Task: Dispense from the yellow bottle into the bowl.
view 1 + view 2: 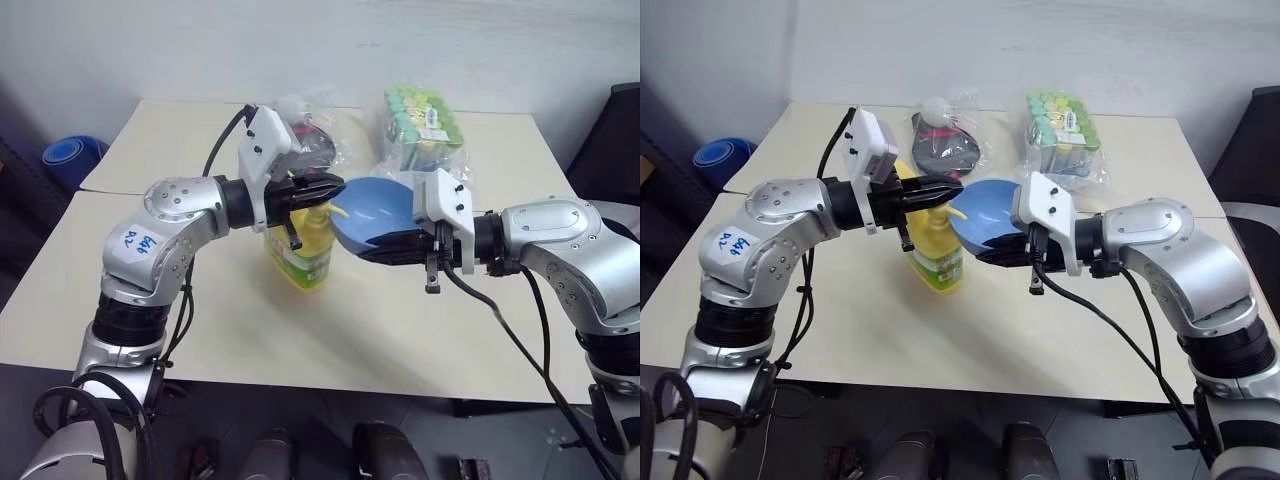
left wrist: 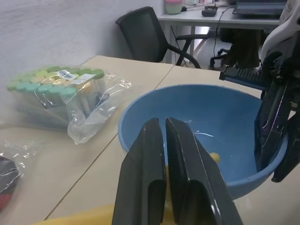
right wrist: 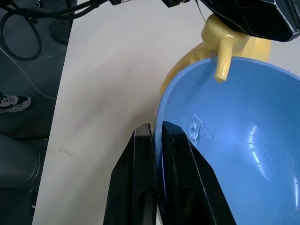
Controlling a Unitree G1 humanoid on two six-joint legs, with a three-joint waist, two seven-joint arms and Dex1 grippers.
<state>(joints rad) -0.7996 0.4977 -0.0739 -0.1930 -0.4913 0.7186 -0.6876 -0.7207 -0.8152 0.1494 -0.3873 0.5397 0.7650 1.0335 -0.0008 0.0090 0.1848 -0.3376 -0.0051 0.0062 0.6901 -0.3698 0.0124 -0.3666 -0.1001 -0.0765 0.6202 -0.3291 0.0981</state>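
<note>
Presently the bowl point(image 3: 243, 140) holds a small clear smear, its rim pinched by the right gripper point(image 3: 157, 136). The yellow bottle point(image 1: 300, 255) stands upright, spout toward 3 o'clock over the rim. The left gripper point(image 1: 325, 190), fingers pressed together, rests on the pump.

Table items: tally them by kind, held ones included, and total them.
Yellow bottle: 1
Blue bowl: 1
Clear bag of green-capped bottles: 1
Clear bag with dark and red contents: 1
Total: 4

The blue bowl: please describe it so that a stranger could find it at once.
Over the middle of the beige table, the right gripper is shut on the rim of the bowl, holding it tilted beside the yellow bottle. It is the sole light-blue, smooth round thing there.
</note>
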